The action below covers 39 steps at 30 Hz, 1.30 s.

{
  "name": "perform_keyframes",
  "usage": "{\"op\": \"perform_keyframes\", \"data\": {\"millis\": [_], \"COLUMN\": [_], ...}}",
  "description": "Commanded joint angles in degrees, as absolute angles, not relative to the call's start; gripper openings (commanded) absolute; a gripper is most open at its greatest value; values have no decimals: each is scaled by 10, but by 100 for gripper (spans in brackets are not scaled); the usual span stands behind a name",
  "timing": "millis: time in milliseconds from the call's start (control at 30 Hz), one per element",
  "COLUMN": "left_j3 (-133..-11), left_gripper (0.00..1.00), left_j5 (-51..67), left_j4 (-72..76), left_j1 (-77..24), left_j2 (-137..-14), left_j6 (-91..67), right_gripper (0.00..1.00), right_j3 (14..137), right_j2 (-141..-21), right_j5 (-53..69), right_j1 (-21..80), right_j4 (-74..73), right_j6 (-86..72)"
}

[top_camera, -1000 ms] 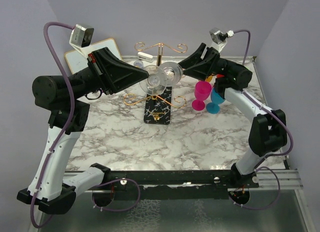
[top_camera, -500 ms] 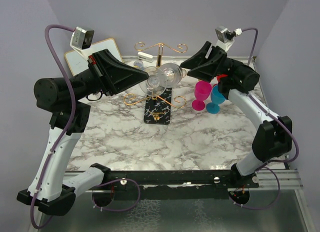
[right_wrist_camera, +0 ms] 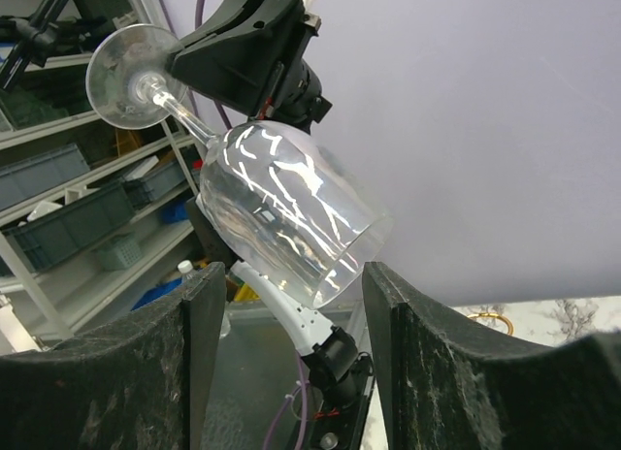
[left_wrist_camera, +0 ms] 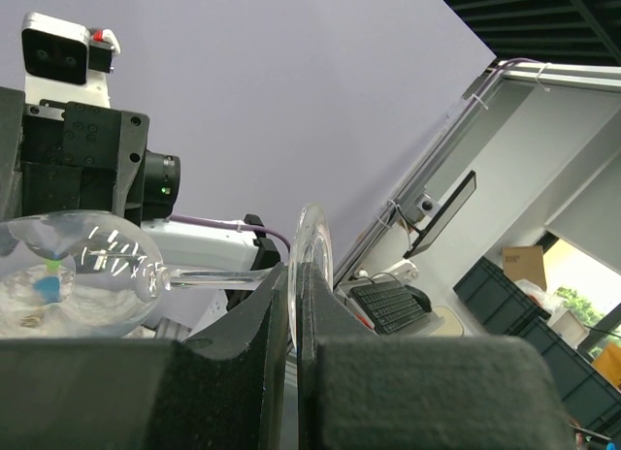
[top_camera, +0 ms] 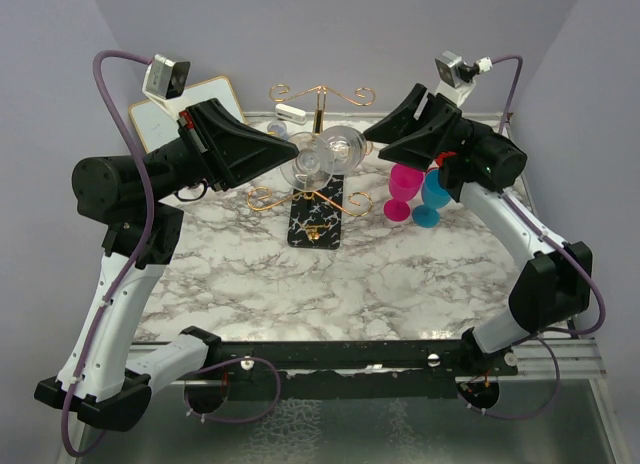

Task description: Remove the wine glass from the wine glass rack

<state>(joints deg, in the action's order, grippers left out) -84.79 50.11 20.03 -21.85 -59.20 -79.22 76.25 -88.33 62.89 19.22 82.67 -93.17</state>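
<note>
The left fingers (left_wrist_camera: 243,324) are coming in from the left of the top view and clamping together on the thin round foot of the wine glass (left_wrist_camera: 92,268). In the left wrist view the foot's edge is standing up out of the narrow slot between them. The glass is tilted upside down in the air at the upper centre of the top view, foot up and bowl slanting down to the right. There it is overlapping the gold arms of the wine glass rack (top_camera: 318,224); whether it is touching them I cannot tell. The right fingers (right_wrist_camera: 189,358) are standing apart. The open rim of the bowl is hanging between and just above them, and contact is unclear.

On the white, grey-veined tabletop (top_camera: 400,274), a whiteboard (top_camera: 190,106) is sitting at the upper left. The rack's black base is resting at the centre. A pink cup (top_camera: 402,189) and a blue cup (top_camera: 430,202) are standing side by side at the right. Lavender walls (top_camera: 330,34) are closing in the back and sides.
</note>
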Motion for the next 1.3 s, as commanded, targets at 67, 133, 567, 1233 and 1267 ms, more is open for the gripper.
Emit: {"op": "perform_keyframes", "data": {"millis": [67, 133, 567, 1233, 1267], "left_j3": [-859, -866, -864, -844, -840], "left_gripper": [0, 0, 0, 0, 0], "left_j5": [478, 474, 473, 452, 456], "left_j4": [220, 201, 207, 79, 83], "left_j1": [-217, -218, -217, -218, -218], "left_j2": [-573, -571, -576, -625, -630], "left_j6": [-783, -766, -766, -577, -572], "right_gripper": [59, 58, 57, 53, 52], "right_j3": [806, 819, 794, 812, 810], "right_j2": [-909, -921, -903, -659, -655], "right_j5": [646, 647, 664, 616, 618], "right_j1": [195, 194, 193, 194, 195], "right_j4": [949, 954, 943, 95, 93], "right_j6": [-897, -906, -897, -335, -347]}}
